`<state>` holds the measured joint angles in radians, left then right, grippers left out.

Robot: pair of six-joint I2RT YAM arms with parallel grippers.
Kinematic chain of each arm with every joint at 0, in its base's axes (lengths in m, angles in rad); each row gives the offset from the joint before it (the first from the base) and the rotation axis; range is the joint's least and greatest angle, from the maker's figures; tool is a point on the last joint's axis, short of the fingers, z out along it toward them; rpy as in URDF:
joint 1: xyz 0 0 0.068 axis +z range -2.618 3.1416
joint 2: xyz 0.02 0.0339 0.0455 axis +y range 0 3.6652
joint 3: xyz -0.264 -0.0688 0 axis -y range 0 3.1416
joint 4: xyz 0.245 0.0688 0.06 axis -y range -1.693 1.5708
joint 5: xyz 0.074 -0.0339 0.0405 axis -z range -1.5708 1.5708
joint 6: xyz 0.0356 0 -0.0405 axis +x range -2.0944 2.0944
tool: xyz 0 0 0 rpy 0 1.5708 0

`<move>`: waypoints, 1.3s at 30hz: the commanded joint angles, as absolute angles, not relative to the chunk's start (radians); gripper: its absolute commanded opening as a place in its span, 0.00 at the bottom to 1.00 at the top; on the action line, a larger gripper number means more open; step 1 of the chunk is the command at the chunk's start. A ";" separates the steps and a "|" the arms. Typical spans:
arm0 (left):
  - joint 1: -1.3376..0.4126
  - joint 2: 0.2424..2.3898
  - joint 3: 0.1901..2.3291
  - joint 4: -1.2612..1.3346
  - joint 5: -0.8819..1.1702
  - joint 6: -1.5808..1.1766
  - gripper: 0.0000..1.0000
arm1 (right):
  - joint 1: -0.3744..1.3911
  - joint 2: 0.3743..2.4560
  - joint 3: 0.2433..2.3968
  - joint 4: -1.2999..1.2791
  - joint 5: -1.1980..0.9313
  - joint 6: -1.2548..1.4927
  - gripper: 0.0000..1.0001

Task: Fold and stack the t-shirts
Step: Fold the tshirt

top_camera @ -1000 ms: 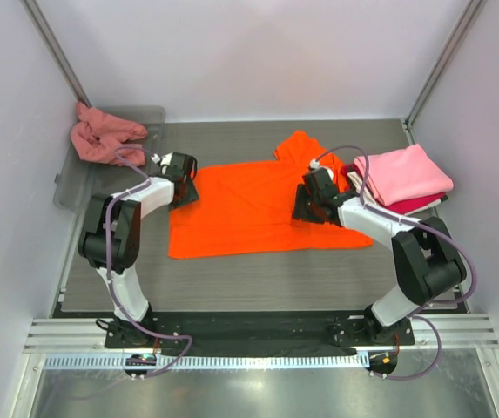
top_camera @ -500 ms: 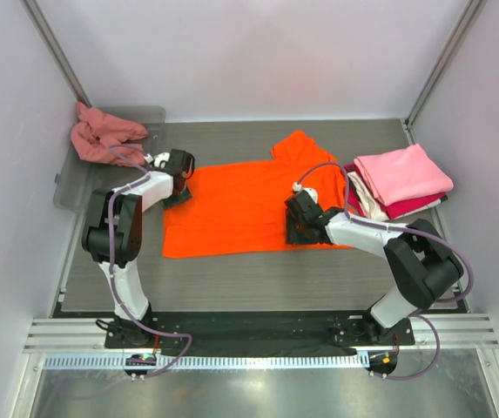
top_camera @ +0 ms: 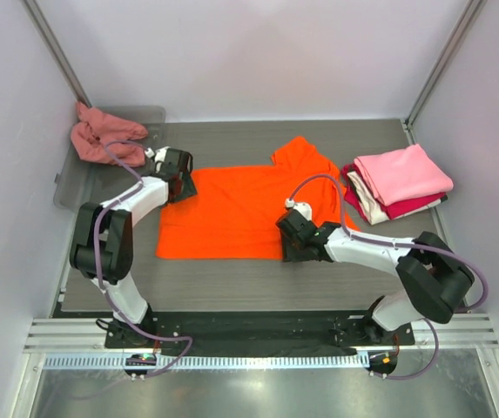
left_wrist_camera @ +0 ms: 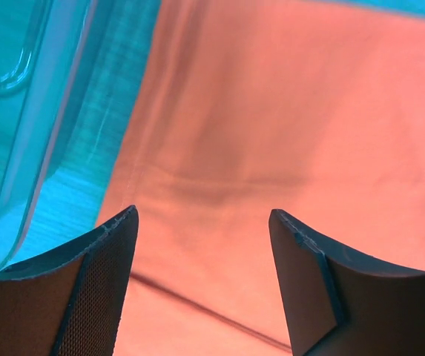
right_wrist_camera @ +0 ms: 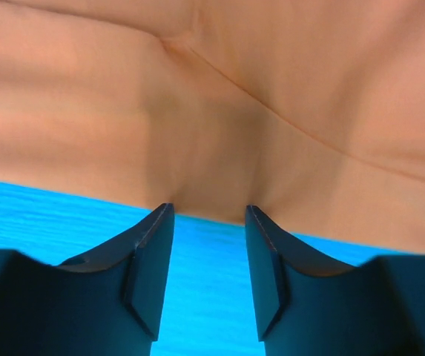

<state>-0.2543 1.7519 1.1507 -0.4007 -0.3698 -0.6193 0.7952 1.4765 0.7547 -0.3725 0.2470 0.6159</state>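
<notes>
The right gripper [right_wrist_camera: 209, 209] has its jaws narrowly apart at the near hem of the orange t-shirt [top_camera: 232, 213]. The tips do not pinch the puckered cloth. The left gripper [left_wrist_camera: 203, 215] gapes wide over the shirt's far left corner, holding nothing. Beside it, the grey tray [top_camera: 66, 187] holds the crumpled salmon-pink t-shirt [top_camera: 101, 135]. At the right, the light pink t-shirt [top_camera: 401, 172] lies folded on the crimson t-shirt [top_camera: 414, 206].

Robot lab test cell

Plain white panel walls [top_camera: 258, 52] and metal corner posts [top_camera: 441, 65] box in a grey wood-grain worktop [top_camera: 232, 279]. At its near edge the left arm [top_camera: 110, 244] and the right arm [top_camera: 428, 279], trailing purple cables [top_camera: 319, 178], are bolted down beside a slotted aluminium rail [top_camera: 57, 335].
</notes>
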 commanded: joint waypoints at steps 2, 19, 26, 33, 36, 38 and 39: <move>-0.256 1.755 1.219 -0.345 -0.364 -0.592 0.73 | 0.798 1.420 0.791 -0.448 0.328 0.634 0.53; -0.230 2.147 1.758 -0.567 -0.416 -0.569 0.72 | 0.479 1.529 1.178 -0.385 0.146 0.525 0.57; -0.180 2.206 1.787 -0.607 -0.419 -0.578 0.70 | 0.347 1.679 1.388 -0.383 0.089 0.502 0.62; -0.166 2.206 1.744 -0.583 -0.411 -0.561 0.66 | 0.215 1.872 1.597 -0.370 0.012 0.471 0.66; -0.166 2.204 1.729 -0.568 -0.405 -0.560 0.63 | 0.199 1.997 1.713 -0.373 -0.012 0.431 0.65; -0.166 2.212 1.730 -0.569 -0.408 -0.561 0.61 | 0.193 2.060 1.808 -0.388 -0.012 0.402 0.65; -0.166 2.212 1.730 -0.569 -0.408 -0.558 0.59 | 0.189 2.128 1.842 -0.397 -0.011 0.396 0.65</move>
<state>-0.1749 2.2147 1.7348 -0.5831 -0.3927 -0.5674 0.1848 2.0312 1.7264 -0.3897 0.0231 0.4545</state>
